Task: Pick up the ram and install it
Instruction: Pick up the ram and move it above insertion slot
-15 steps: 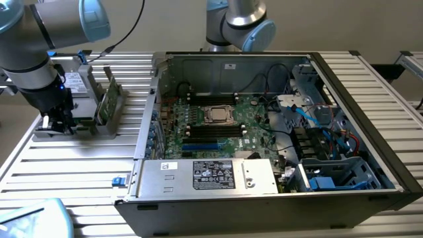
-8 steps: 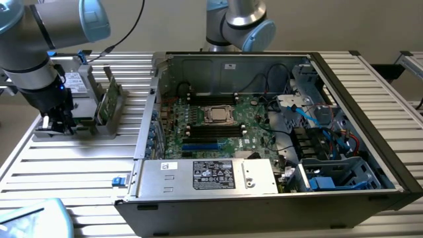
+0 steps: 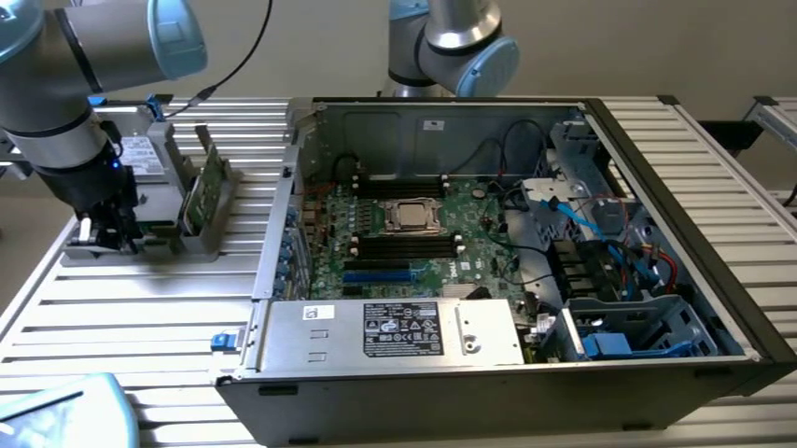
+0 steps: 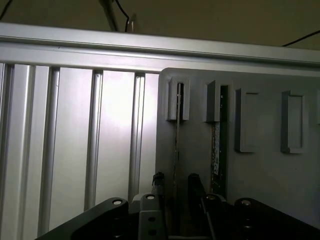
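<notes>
Standing on its thin edge in a slot of the grey holder (image 4: 260,180), the ram (image 4: 176,135) is between my fingers (image 4: 158,182). My gripper (image 4: 175,179) is open, one jaw at each side, not pressing it. Another board (image 4: 216,150) stands in the next slot.

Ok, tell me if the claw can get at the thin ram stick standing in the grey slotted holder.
Probably yes. The open claw straddles the thin ram stick, a finger on each side, nothing between. The card in the next slot of the grey slotted holder stands clear.
</notes>
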Robot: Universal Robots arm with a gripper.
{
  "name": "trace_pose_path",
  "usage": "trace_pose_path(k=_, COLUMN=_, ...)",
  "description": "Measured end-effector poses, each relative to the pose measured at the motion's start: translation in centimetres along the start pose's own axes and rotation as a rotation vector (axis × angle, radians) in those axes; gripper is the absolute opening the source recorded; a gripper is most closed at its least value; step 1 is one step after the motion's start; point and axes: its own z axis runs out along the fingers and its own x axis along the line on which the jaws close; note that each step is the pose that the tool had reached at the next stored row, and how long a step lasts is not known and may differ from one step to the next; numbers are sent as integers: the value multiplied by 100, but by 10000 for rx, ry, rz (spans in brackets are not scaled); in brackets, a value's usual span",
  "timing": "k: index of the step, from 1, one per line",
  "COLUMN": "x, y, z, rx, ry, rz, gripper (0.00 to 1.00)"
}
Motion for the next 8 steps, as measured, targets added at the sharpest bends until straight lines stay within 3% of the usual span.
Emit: trace_pose_path(k=8, x=0, y=2, z=1, rx=1, ry=-1, rz=0, gripper=33)
